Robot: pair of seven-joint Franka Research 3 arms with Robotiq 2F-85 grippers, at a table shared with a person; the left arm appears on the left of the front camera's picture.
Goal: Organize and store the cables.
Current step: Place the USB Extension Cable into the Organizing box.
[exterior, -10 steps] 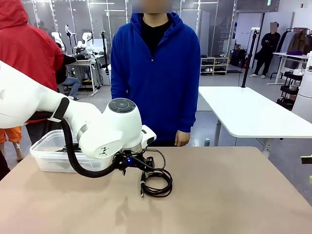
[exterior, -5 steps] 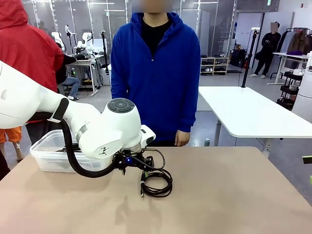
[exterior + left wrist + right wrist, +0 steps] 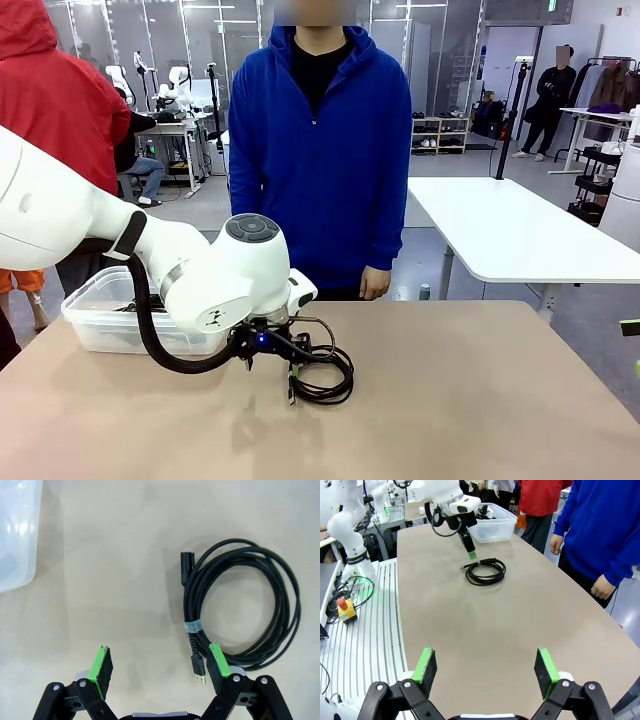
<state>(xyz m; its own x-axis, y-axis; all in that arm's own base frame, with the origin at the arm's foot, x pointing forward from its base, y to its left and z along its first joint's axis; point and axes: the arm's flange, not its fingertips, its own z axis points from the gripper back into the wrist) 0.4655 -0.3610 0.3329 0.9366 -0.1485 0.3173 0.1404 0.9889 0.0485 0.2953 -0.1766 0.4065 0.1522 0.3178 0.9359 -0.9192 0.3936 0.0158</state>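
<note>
Poised low over the tan table [image 3: 480,400], the left gripper [image 3: 159,666] stands with its jaws spread wide and nothing between them, its green pads [image 3: 102,663] bracketing bare tabletop. One pad sits just beside the taped bundle of the coiled cable [image 3: 240,605], whose small gold-tipped plug lies next to that fingertip; the loop itself lies off to one side of the open jaws, not between them.

To take the coil cleanly, the gripper would likely need to shift sideways until the banded, doubled strands sit between both pads, then close there, where the cord is thickest and least apt to slip or unwind.

Farther out, the clear plastic bin [image 3: 95,320], already holding dark cords, rests at the table's left edge, close behind the arm. A person in a blue hoodie [image 3: 320,160] stands at the far side, hands down and clear of the work.

The right gripper [image 3: 486,672] hangs well apart, its jaws equally wide and empty, looking across open tabletop with nothing in its path.
</note>
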